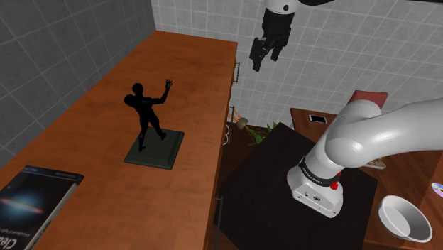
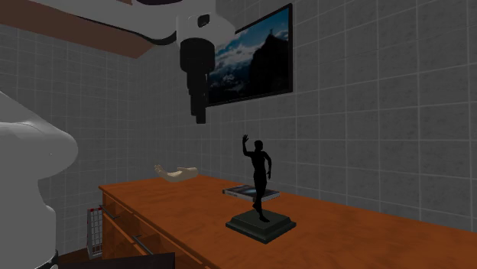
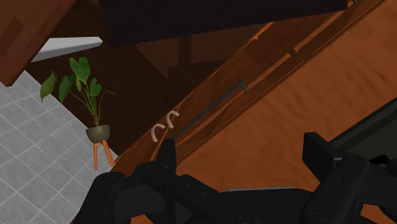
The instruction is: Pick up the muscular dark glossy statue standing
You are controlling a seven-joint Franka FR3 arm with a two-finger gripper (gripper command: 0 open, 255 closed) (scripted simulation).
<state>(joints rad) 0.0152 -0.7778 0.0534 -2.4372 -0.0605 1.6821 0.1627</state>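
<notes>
High up, the gripper (image 1: 263, 55) hangs in the air beyond the counter's long front edge. Its two black fingers (image 3: 167, 153) stand apart with nothing between them. From where it hangs it looks down on the wooden counter (image 1: 92, 135), along the drawer front with its thin dark handle (image 3: 210, 108).

Further across, about midway along the countertop, the statue (image 1: 148, 113) stands upright on its dark square base (image 1: 156, 150). It is a glossy black muscular figure with one arm raised. The statue is well apart from the gripper, and nothing touches it.

Beyond it in the second exterior view a book (image 2: 252, 192) lies flat on the counter. On the tiled wall behind hangs a framed picture (image 2: 248, 57) of mountains.

As I judge it, the job has hardly begun. No approach over the statue has been made, no grasp, no lift. What is left is nearly everything. The hand must travel over the counter until it is above the figure, then come down with the fingers either side of the body or legs. After that it has to close firmly and raise the figure, base and all, clear of the wood.
</notes>
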